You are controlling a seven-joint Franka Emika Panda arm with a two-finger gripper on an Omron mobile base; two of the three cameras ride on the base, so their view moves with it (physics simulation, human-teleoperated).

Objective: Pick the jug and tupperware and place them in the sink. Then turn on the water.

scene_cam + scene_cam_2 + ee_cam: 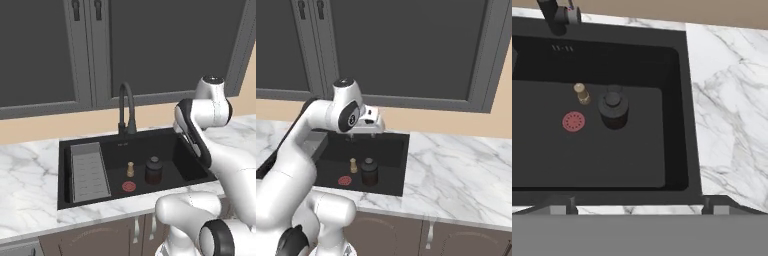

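Above the sink (682, 125), the gripper (640, 207) hangs wide and empty over the jug (613, 110).

The sink (66, 150) is holding the jug (153, 170), with a brass peg (130, 169) and red drain disc (129, 186) lying at its nine o'clock.

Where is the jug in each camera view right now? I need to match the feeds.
Left base view: the jug stands upright on the sink floor, right of centre.
Right base view: the jug is left of centre, in the basin.
Hand view: the jug is above centre, slightly left.
Shared landmark: the small brass peg, just beside the jug.
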